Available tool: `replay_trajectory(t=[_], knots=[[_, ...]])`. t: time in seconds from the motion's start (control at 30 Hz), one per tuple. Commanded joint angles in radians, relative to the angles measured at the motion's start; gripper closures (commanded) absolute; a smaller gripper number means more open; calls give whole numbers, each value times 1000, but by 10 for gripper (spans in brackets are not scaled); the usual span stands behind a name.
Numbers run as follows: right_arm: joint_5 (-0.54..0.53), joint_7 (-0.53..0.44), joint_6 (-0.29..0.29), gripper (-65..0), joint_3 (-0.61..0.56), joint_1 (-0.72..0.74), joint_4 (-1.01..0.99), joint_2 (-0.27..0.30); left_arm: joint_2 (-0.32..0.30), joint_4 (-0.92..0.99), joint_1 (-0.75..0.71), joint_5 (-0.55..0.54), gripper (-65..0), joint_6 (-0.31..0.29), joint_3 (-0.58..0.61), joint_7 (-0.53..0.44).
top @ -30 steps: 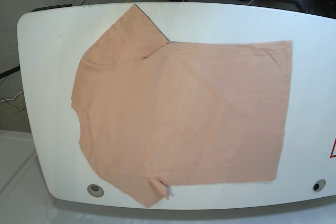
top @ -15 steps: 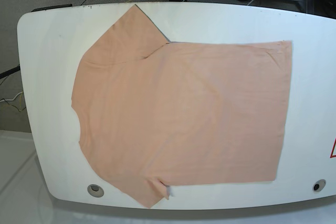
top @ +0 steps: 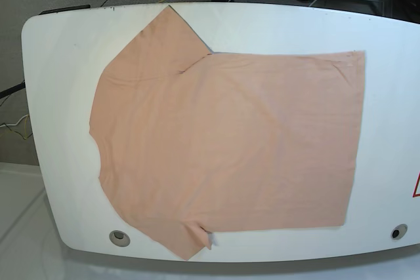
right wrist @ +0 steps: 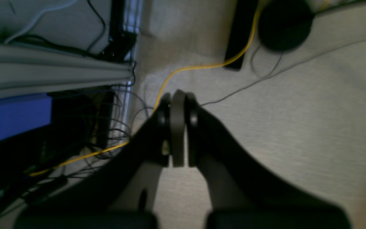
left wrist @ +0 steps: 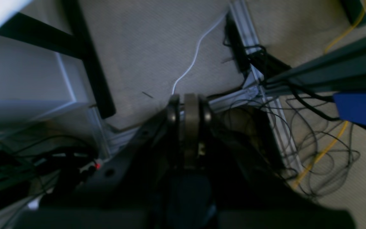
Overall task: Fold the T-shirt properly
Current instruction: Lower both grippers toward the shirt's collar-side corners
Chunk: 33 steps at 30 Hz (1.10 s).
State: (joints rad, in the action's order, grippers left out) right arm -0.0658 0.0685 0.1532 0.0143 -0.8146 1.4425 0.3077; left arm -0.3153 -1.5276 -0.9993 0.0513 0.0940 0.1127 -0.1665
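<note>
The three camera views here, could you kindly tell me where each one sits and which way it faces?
Base: high above, looking down on the white rounded table and the flat peach cotton T-shirt; only small bits of the arms show at the top edge.
Left wrist: on the left arm, off the table, facing the grey carpet and cables; its shut black left claw fills the centre.
Right wrist: on the right arm, facing carpet and a thin yellow cable; the shut right claw shows.
Shared: both wrist views see cabled floor, not the T-shirt.
</note>
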Motion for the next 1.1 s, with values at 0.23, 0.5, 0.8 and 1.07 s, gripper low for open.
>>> replay_trajectory(t=[0.23,0.5,0.8,1.07], knots=[[2,-22,8,-1,2,-32,148,12,7,-131,-65,39,-47,45,0,56],[-20,4,5,-3,67,-55,289,16,-1,-217,-66,20,-31,28,-10,104],[-24,61,13,-2,171,-104,461,15,1,-384,-100,-35,0,-11,-86,176],[-26,96,15,-2,206,-115,525,13,-1,-452,-114,-51,0,-24,-137,185]])
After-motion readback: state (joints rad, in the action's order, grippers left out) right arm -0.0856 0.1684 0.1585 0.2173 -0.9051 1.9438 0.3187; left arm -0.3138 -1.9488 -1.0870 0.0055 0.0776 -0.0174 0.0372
